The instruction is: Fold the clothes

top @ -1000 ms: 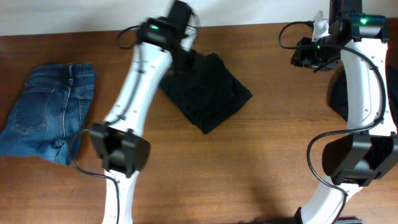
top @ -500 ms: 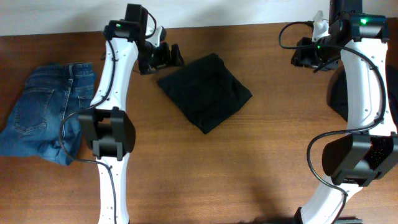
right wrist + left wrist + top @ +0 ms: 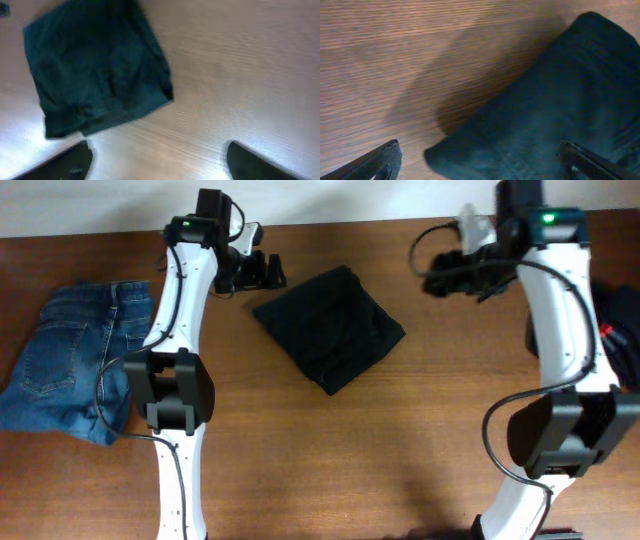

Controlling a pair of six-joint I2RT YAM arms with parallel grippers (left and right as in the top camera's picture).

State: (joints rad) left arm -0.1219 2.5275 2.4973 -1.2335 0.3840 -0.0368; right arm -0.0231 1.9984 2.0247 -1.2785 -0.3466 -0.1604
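Clothes (image 3: 330, 328) in a black folded bundle on table (image 3: 420, 430); left claw (image 3: 480, 161) and right claw (image 3: 159, 160) spread wide, empty.

Overhead view, straight down on the whole surface (image 3: 400, 440); left wrist view, close above one corner of the folded black garment (image 3: 330, 328); right wrist view, farther off, taking in nearly that entire garment, which all three views share.

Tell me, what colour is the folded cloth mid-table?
The folded cloth is plain black, clearest from overhead.
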